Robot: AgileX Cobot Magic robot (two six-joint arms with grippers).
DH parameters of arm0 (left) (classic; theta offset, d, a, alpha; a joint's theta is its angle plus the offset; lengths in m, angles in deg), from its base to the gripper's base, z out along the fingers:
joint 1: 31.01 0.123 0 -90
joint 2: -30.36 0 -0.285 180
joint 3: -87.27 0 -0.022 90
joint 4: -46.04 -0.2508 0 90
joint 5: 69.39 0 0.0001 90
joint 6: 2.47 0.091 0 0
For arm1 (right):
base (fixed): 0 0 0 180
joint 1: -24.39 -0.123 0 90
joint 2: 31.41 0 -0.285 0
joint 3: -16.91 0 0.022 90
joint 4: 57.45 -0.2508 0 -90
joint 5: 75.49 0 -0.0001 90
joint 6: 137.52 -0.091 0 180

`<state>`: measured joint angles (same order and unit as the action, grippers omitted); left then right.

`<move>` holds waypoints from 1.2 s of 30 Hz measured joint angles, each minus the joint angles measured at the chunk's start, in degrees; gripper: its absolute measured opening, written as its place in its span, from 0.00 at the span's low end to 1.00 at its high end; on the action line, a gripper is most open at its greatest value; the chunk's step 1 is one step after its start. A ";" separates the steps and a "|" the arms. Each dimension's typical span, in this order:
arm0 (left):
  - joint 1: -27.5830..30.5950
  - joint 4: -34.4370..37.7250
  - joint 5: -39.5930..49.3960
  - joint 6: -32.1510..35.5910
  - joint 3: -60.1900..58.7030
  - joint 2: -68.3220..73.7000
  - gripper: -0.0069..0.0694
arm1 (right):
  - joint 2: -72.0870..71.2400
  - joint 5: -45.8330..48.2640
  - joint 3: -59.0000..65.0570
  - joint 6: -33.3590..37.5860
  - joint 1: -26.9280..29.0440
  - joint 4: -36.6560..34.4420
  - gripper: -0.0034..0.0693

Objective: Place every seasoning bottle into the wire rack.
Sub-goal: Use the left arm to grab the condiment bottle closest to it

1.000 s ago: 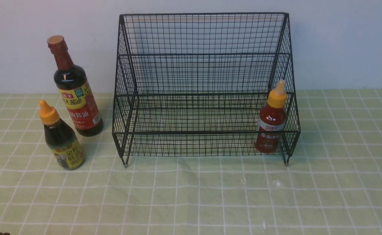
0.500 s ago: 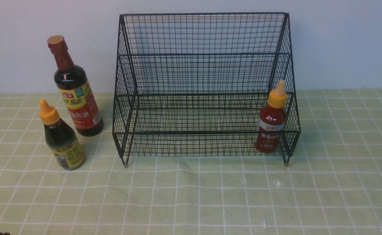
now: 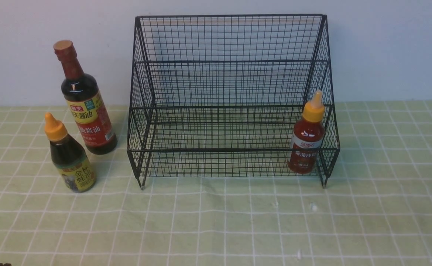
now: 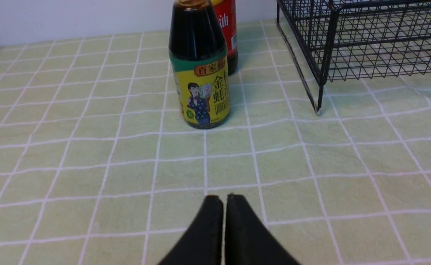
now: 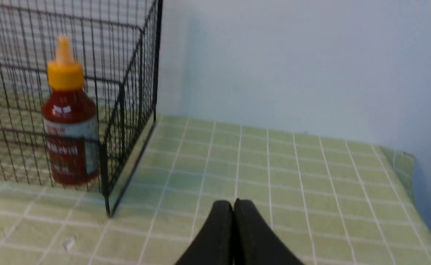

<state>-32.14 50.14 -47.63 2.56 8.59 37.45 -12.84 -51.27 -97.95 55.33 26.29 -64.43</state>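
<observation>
Black fingertips mark my left hand (image 4: 224, 201), pressed together and pinching nothing, above a pale green cloth (image 3: 208, 236) patterned with white lines, which covers the bench. My right hand (image 5: 233, 206) is likewise pressed together, with nothing between its tips, and points toward the cloth beside the wire rack (image 3: 233, 150).

Outward from my left hand, the short dark bottle (image 3: 72, 162) stands upright on the bench, apart from both hands; it bears a yellow label and an orange nozzle cap. Just behind it, and nearer the rack, stands the tall soy-sauce bottle (image 3: 88, 111), upright, with a red and yellow label and a brown cap. Both bottles are outside the rack, to its left; whether they touch each other I cannot tell.

The rack is of black wire mesh, with a tall back, sloping sides and short legs resting on the cloth. Inside it, at its right end, the red-sauce bottle (image 3: 307, 138) stands upright behind the low front rail, close to the right side panel, its orange nozzle cap uppermost. My right wrist view shows the same bottle through the mesh.

Farthest out, a plain pale wall (image 3: 389, 48) rises behind the rack.
</observation>
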 joint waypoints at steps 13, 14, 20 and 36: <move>0.00 0.00 0.00 0.00 0.00 0.00 0.08 | -11.47 -0.85 13.00 -0.26 0.36 -1.66 0.03; 0.00 0.00 0.00 0.00 0.00 0.00 0.08 | -11.47 -0.85 13.00 -0.26 0.36 -1.66 0.03; 0.00 0.00 0.00 0.00 0.00 0.00 0.08 | -11.47 -0.89 13.01 -0.26 0.36 -1.83 0.03; 0.00 0.00 0.00 0.00 0.00 0.00 0.08 | -11.47 -0.91 13.01 -0.26 0.36 -1.83 0.03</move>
<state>-32.14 50.14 -47.63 2.56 8.59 37.45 -24.31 -52.18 -84.94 55.07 26.64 -66.26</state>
